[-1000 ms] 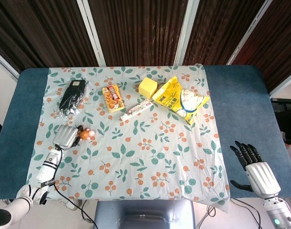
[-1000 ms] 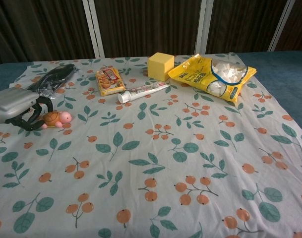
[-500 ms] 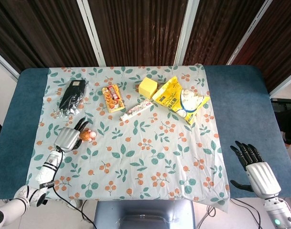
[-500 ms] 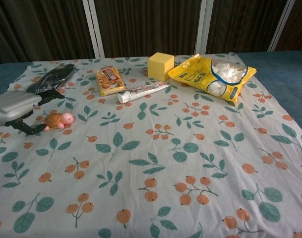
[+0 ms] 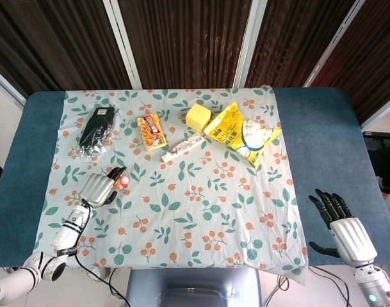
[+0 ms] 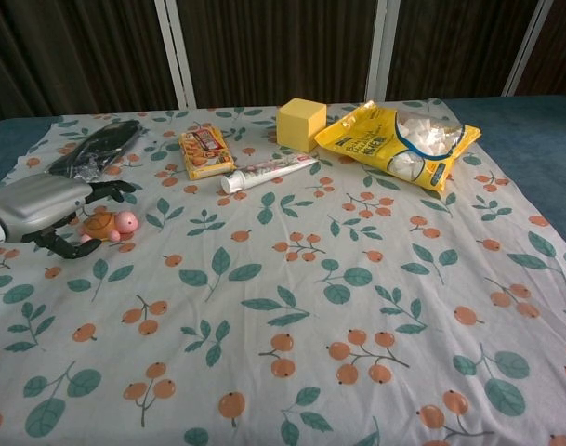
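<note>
At the near right corner of the bench, the right hand is held up over the blue surface just off the floral cloth, fingers spread and pointing away from the robot, nothing in it; the chest view does not catch it at all. Over on the near left, the left hand sits low over the cloth with its dark fingers arched over a small toy turtle, thumb down on the near side of it. The turtle, brown shell and pink head, lies on the cloth right at the fingertips; whether the fingers are actually touching it I cannot tell from either view, and they are not wrapped round it.

Moving further back: a black packet lies beyond the left hand, near the cloth's left edge. Mid-cloth, a white tube lies at a slant, with a small orange snack box just to its left. Behind the tube stands a yellow cube, and beside that, to the right, a yellow bag with white pieces showing through its clear window. Dark curtains hang behind the bench.
</note>
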### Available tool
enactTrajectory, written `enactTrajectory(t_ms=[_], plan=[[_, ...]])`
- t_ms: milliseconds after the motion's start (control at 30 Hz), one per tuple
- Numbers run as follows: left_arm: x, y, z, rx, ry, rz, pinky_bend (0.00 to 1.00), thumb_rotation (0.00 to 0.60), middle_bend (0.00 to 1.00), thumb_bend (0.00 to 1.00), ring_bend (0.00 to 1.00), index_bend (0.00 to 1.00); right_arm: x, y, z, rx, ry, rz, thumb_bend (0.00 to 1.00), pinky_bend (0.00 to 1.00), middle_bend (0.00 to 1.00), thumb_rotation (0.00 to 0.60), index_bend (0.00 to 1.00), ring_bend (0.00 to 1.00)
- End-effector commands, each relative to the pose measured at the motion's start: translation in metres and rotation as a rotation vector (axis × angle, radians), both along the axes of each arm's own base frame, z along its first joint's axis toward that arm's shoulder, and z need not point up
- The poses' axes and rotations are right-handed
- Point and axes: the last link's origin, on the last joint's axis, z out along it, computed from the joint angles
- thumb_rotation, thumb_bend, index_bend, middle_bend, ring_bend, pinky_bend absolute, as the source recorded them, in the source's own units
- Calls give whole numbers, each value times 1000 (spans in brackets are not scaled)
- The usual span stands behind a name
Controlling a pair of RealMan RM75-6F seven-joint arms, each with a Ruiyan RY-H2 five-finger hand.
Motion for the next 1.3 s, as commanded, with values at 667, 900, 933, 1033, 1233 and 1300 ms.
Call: enactTrajectory(t_ms=[667,900,933,1033,1233,1300], plan=[[-9,5,-2,58,21,-2,1000,600,575,409,930,599,0,0,-1,11,1,-5,128,0,0,600,0,0],[-4,5,-1,76,-50,-47,1000,600,756,406,943,762,0,-1,-2,13,3,-5,128,0,0,600,0,0],[-4,5,-1,75,-49,-50,1000,600,749,407,943,754,0,-1,-2,14,3,-5,128,0,0,600,0,0],[-8,5,-2,66,-19,-51,1000,600,607,409,940,628,0,0,-2,13,3,-4,128,0,0,600,0,0],[-14,6,-4,43,27,-18,1000,600,163,408,908,68,0,0,-2,14,2,-4,128,0,0,600,0,0],[-15,6,-4,38,32,-16,1000,600,73,408,903,7,0,0,-1,13,2,-4,128,0,0,600,0,0]])
